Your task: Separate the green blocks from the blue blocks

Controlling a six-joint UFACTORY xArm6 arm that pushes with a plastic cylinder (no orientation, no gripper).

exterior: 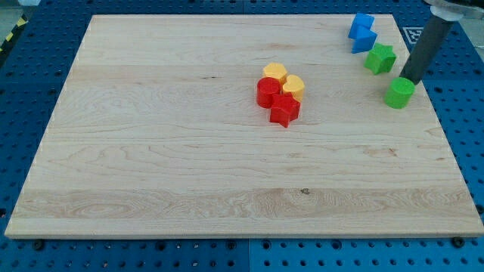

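Two blue blocks sit at the view's top right: a blue block (362, 23) and a second blue block (365, 40) touching just below it. A green star block (380, 58) lies right below and to the right of them, close to the lower blue block. A green cylinder block (399, 93) stands further down near the board's right edge. My tip (409, 78) is at the green cylinder's upper right side, touching or nearly touching it. The dark rod rises to the view's top right.
A cluster at the board's middle holds a yellow block (274, 72), a yellow heart block (293, 85), a red cylinder block (267, 93) and a red star block (285, 110). The wooden board (151, 151) lies on a blue perforated table.
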